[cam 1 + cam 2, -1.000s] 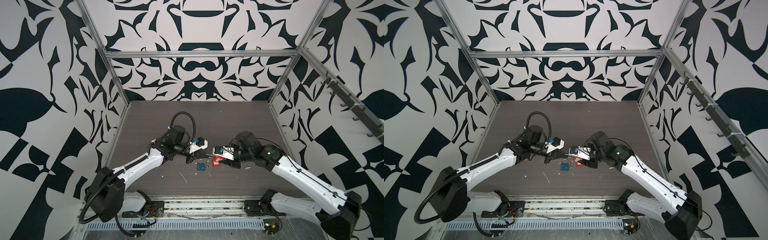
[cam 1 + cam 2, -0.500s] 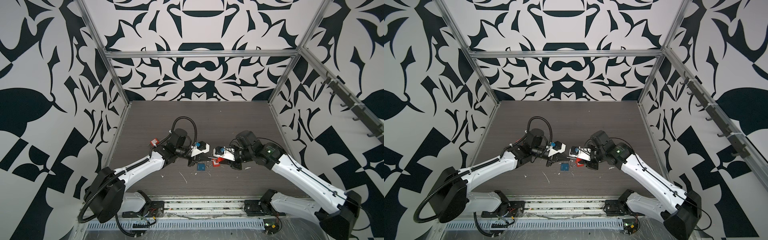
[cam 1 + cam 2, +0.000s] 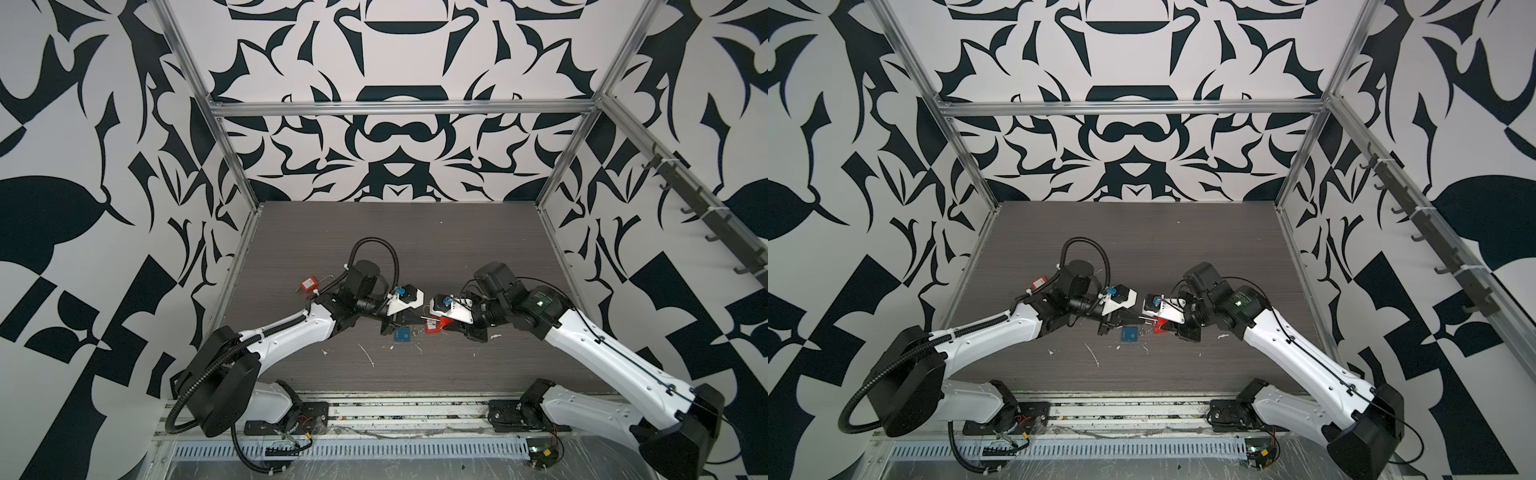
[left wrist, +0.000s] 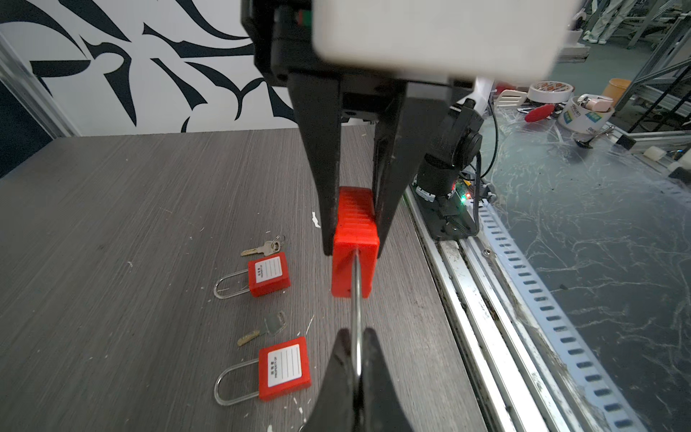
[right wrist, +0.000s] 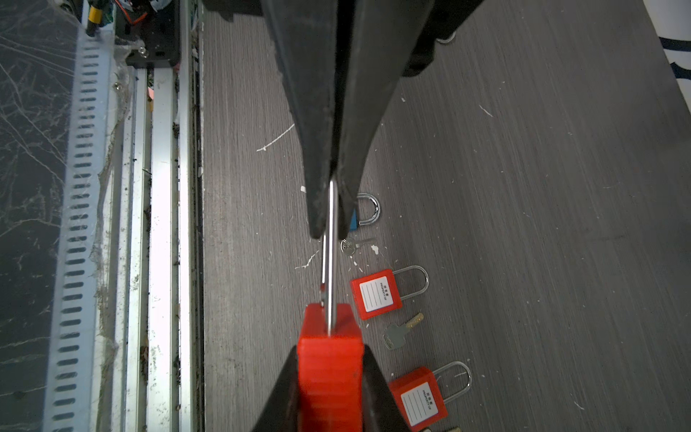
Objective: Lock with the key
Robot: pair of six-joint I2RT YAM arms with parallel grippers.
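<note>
With your right gripper (image 4: 353,251) clamping the padlock (image 4: 351,278) and your left gripper (image 4: 355,336) pinching its shackle (image 4: 357,310), you are likely pressing them together next.

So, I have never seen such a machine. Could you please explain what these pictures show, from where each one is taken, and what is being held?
This is a robot with a left arm and a right arm, mounted at the front edge of a grey table. Both top views look down on the whole scene from above. Each of the remaining pictures comes from a camera on one arm's wrist.

The arms hold one red padlock between them. The right end effector clamps its body, and the left end effector pinches its metal loop.

On the table lie spare red padlocks, loose keys and a blue padlock.
</note>
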